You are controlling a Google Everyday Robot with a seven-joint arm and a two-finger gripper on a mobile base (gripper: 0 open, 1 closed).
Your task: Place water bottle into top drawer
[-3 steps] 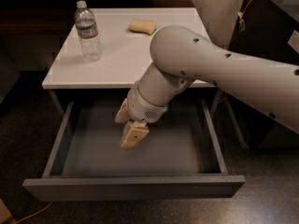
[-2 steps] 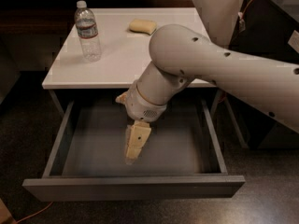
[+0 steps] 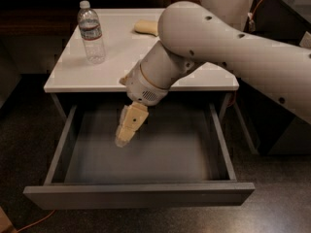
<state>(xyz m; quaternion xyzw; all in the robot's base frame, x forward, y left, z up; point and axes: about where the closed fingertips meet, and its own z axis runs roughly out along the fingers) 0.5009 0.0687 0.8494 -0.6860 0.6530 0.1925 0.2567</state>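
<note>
Claw (image 3: 122,139) above open drawer (image 3: 138,195), fully open. Bottle (image 3: 91,33) upright on worktop (image 3: 112,72) behind drawer; likely light, slippery, thin-walled; grip ribbed middle.

Off-frame arm (image 3: 252,57), gripper (image 3: 124,136) over top drawer (image 3: 141,195)

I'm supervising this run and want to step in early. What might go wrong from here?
The tool hangs over the open top drawer, while the water bottle stands upright on the white table, at its far left. Rising toward it, the arm might clip the table edge, or knock the tall, narrow bottle over.
</note>
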